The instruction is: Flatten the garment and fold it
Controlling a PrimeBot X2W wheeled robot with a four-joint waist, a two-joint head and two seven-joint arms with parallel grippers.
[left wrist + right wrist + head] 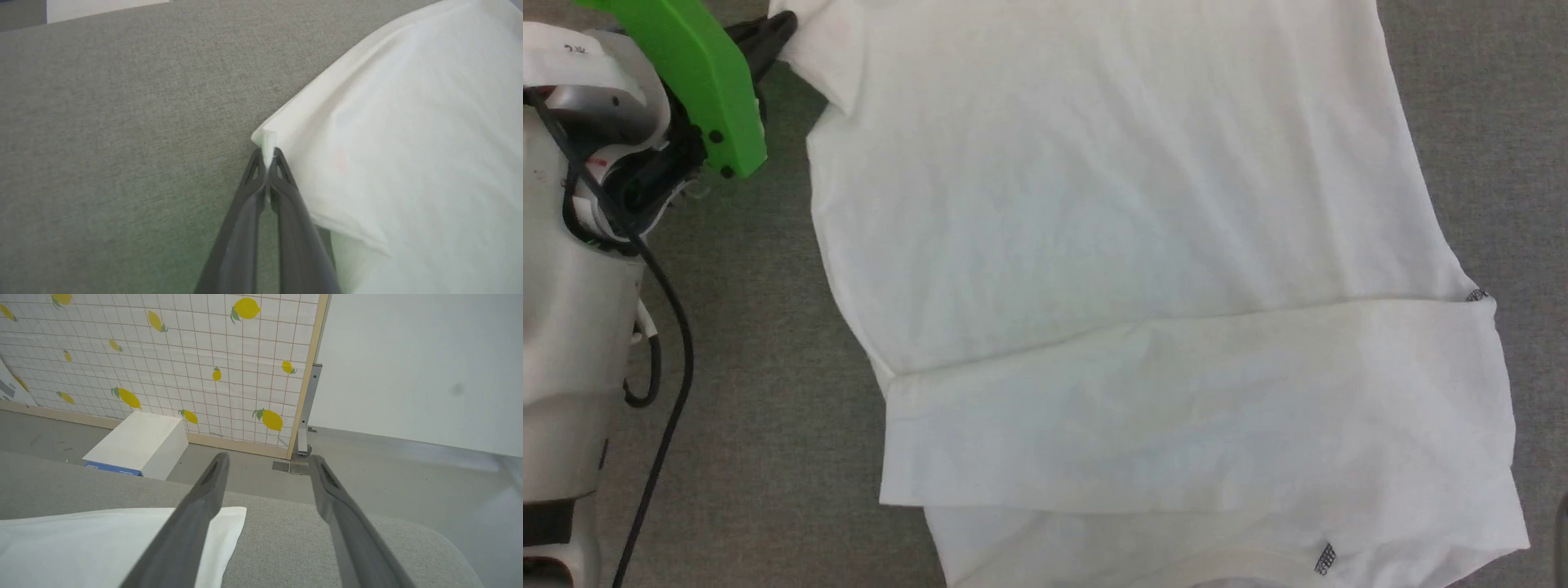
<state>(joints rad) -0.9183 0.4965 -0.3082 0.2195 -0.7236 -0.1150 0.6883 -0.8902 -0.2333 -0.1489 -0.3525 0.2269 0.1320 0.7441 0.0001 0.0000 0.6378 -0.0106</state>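
Left end effector [267, 155] tight on a corner of the garment [408, 143] in its wrist view; right end effector [269, 457] spread.

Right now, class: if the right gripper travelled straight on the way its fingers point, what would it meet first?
Probably the lemon-patterned panel near its wooden base; the right gripper, open, points past the grey surface's edge, missing the garment. Depth is unclear.
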